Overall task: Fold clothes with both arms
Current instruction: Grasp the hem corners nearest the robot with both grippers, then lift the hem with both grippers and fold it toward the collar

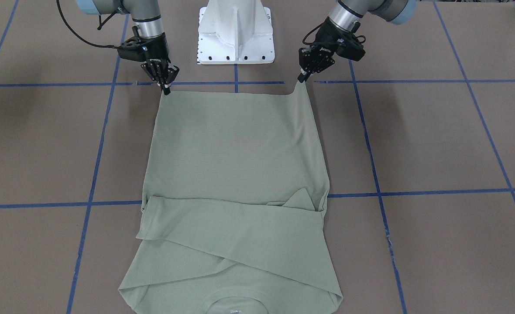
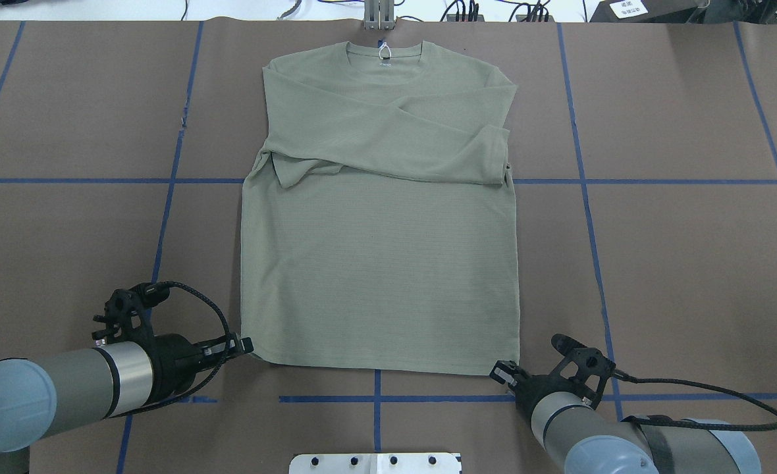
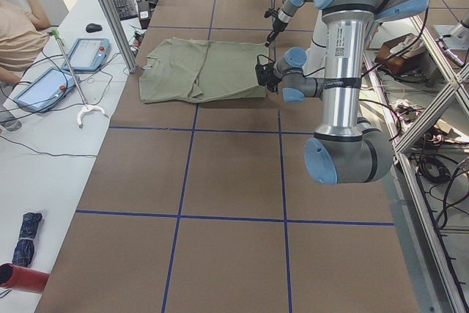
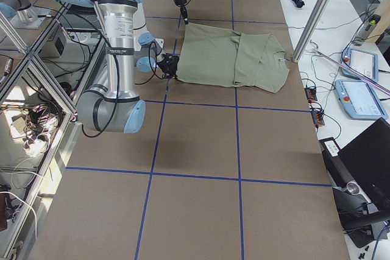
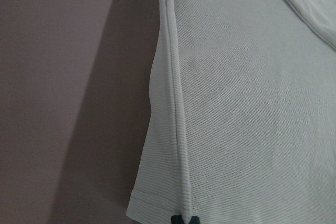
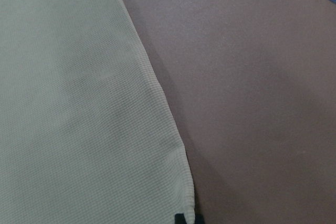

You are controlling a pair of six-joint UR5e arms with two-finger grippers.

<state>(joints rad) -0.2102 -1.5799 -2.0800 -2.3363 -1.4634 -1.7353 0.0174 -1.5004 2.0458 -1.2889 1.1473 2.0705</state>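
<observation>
1. While each gripper takes only the very corner of the hem, slip is the main risk. The left gripper (image 1: 302, 78) is clamped on the hem corner of the shirt (image 2: 378, 263) on the robot's left, and the right gripper (image 1: 166, 90) is closing on the opposite corner. Both wrist views show little cloth between the fingertips.
2. Shirt lies flat mid-table (image 2: 658, 263), collar away from the robot and hem toward it. Both sleeves (image 2: 395, 141) are crossed over the chest.
3. In the front view the left corner is drawn up into a peak and the right corner sits lower. Judged: uneven lift or travel would skew the fold.
4. The crossed sleeves lie loose. Judged: a quick carry-over could drag or bunch them.
5. Around:
   - the white pedestal (image 1: 235, 35) stands between the arms, on the robot's side of the hem and not toward the collar;
   - blue tape lines (image 2: 586, 181) mark the table;
   - a white tag (image 2: 383, 49) hangs at the neck;
   - a bench with tablets (image 3: 55, 82) lies beyond the collar edge.
</observation>
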